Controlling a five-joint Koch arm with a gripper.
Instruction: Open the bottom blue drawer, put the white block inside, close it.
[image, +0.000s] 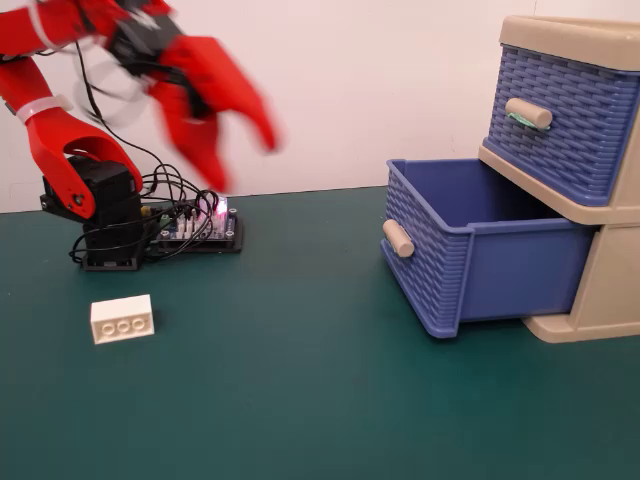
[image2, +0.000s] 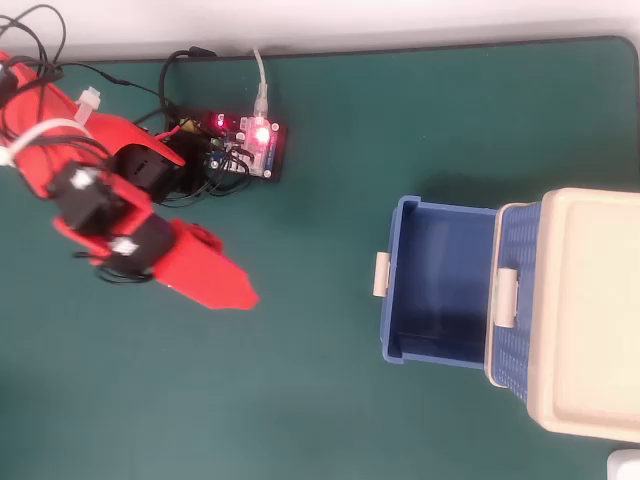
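**Drawer open; block not yet picked**

We note the bottom blue drawer pulled out and empty. The white block lies on the green surface, well apart from it. Our end effector hangs high, blurred, fingers spread, holding nothing. Grasping, placing and closing remain.

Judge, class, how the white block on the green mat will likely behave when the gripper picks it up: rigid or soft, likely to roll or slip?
The white block looks like hard moulded plastic, so probably rigid. Its flat faces suggest it will sit still, not roll. Its smooth sides may slip in the gripper unless squeezed squarely.
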